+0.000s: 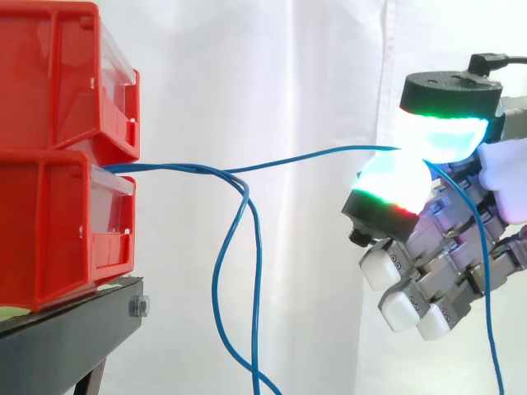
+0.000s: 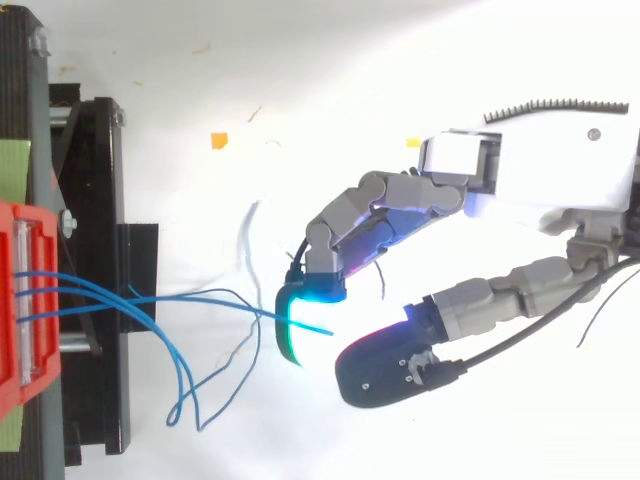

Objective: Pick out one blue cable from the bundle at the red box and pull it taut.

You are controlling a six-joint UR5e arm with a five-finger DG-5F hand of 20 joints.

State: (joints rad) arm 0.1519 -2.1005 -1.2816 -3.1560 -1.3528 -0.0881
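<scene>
Two red bins (image 1: 58,156) are stacked on a black stand (image 1: 74,329) at the left. A bundle of blue cables leaves the gap between them. One blue cable (image 1: 313,155) runs rightward in a gentle arc to my hand (image 1: 449,247), where it is pinched between two glowing pads (image 1: 387,185). Past the pinch it drops down along the hand. In the top view the same cable (image 2: 200,297) runs from the red bin (image 2: 20,300) to the curled fingers of the hand (image 2: 540,180). The other blue cables (image 1: 239,247) hang slack in loops below the bins.
A white curtain hangs behind the work. The slack loops (image 2: 185,380) dangle just beyond the stand's edge (image 2: 95,200). A small orange scrap (image 2: 218,140) lies on the white floor. A bolt (image 1: 138,307) sticks out at the stand's corner.
</scene>
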